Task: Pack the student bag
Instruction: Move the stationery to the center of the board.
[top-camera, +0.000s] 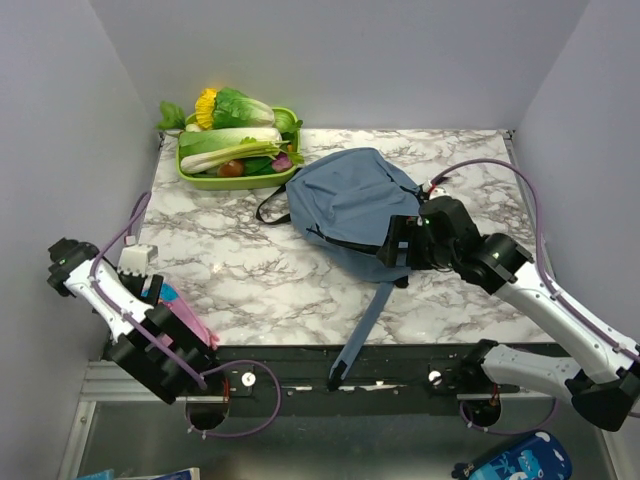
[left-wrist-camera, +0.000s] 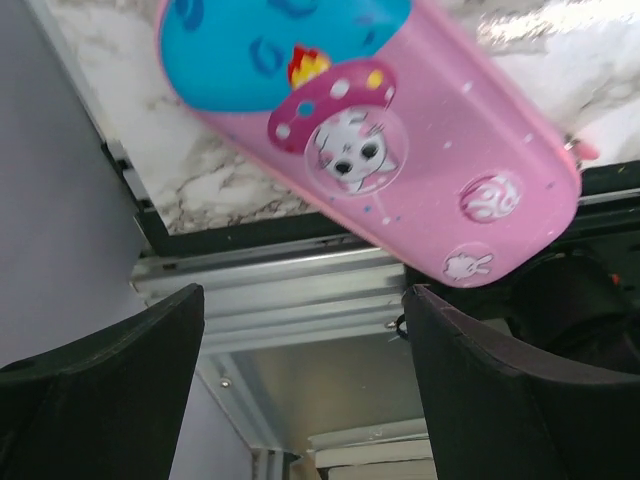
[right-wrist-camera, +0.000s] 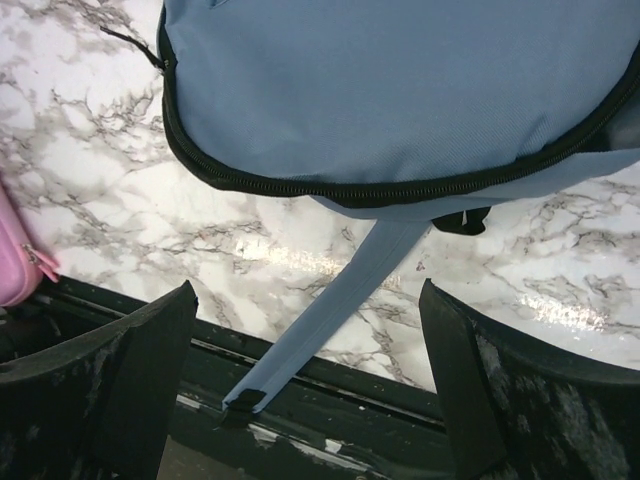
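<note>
The student bag (top-camera: 345, 200), a dusty-blue backpack, lies in the middle of the marble table with its zip edge (right-wrist-camera: 330, 190) towards me. Its blue strap (top-camera: 365, 315) trails over the near edge. My right gripper (top-camera: 398, 245) hangs open at the bag's near right edge. In its wrist view the strap (right-wrist-camera: 340, 300) runs on the table beneath the spread fingers (right-wrist-camera: 150, 380), which hold nothing. A pink pencil case (top-camera: 188, 322) with a blue end lies at the near left corner and overhangs the edge. My left gripper (top-camera: 153, 291) is open and empty beside the pencil case (left-wrist-camera: 400, 130).
A green tray (top-camera: 190, 178) of vegetables stands at the back left. A black carry loop (top-camera: 270, 208) sticks out of the bag's left side. A dark-blue printed pouch (top-camera: 520, 462) lies below the table at the near right. Grey walls close in on both sides.
</note>
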